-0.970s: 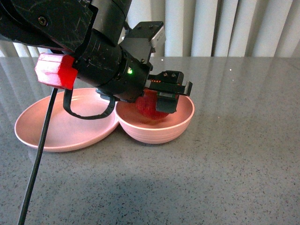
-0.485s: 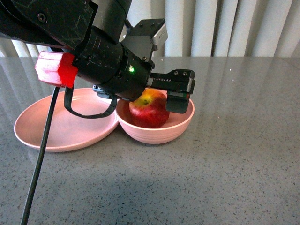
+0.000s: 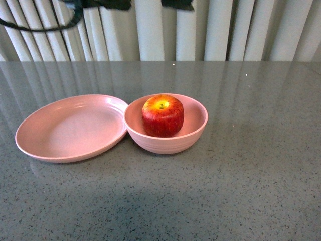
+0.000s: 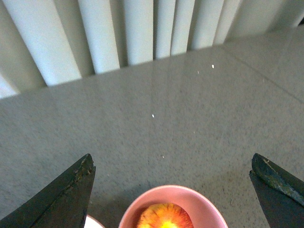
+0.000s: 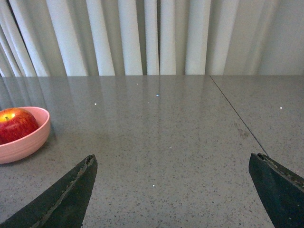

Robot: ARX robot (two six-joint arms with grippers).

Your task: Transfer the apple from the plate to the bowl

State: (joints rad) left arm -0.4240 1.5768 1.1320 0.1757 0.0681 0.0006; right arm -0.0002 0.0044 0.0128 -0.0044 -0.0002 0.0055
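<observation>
The red apple [image 3: 162, 115] with its yellow-orange top sits upright in the deep pink bowl [image 3: 165, 143] at the table's middle. The flat pink plate [image 3: 70, 128] lies empty to the left, its rim touching the bowl. In the left wrist view my left gripper [image 4: 172, 159] is open and empty, high above the apple [image 4: 165, 217] and the bowl [image 4: 202, 202]. In the right wrist view my right gripper [image 5: 172, 159] is open and empty, low over bare table, well away from the bowl [image 5: 28, 142] and the apple [image 5: 16, 124].
Grey speckled table [image 3: 251, 175] with white curtains [image 3: 225, 30] behind its far edge. Dark parts of the left arm [image 3: 175, 4] and a black cable [image 3: 40, 27] show at the top edge of the front view. A seam [image 5: 237, 118] runs across the tabletop.
My left gripper has let go of the apple and risen up out of the front view. The apple now stands free in the bowl.
</observation>
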